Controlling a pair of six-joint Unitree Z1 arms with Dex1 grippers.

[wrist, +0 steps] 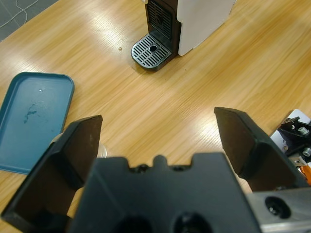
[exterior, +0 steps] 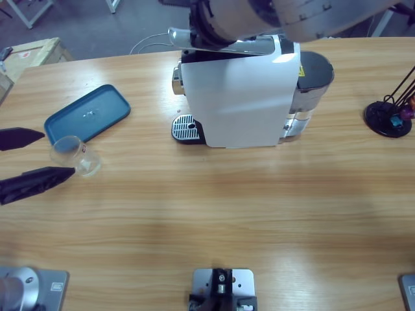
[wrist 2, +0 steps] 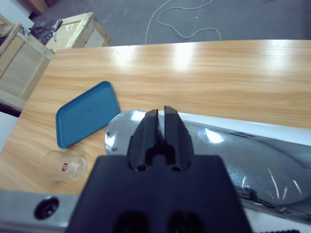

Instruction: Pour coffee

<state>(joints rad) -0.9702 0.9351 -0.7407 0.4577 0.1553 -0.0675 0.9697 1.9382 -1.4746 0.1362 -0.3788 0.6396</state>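
Observation:
A clear glass cup (exterior: 74,155) stands on the table left of the white coffee machine (exterior: 240,97), whose drip grate (exterior: 188,127) faces left. My left gripper (exterior: 58,154) comes in from the left edge, open, with the cup beyond one of its jaws. In the left wrist view the left gripper (wrist: 158,119) is spread wide and only a sliver of the cup (wrist: 103,150) shows by one jaw. My right gripper (wrist 2: 160,116) is shut, holding nothing, just above the machine's chrome lever (wrist 2: 204,141). The right arm (exterior: 292,16) hangs over the machine's top.
A blue tray (exterior: 87,113) lies just behind the cup. A black capsule stand (exterior: 389,116) sits at the far right. Wooden crates (wrist 2: 29,53) stand beyond the table's left end. A white cable (wrist 2: 184,24) lies on the floor behind the table.

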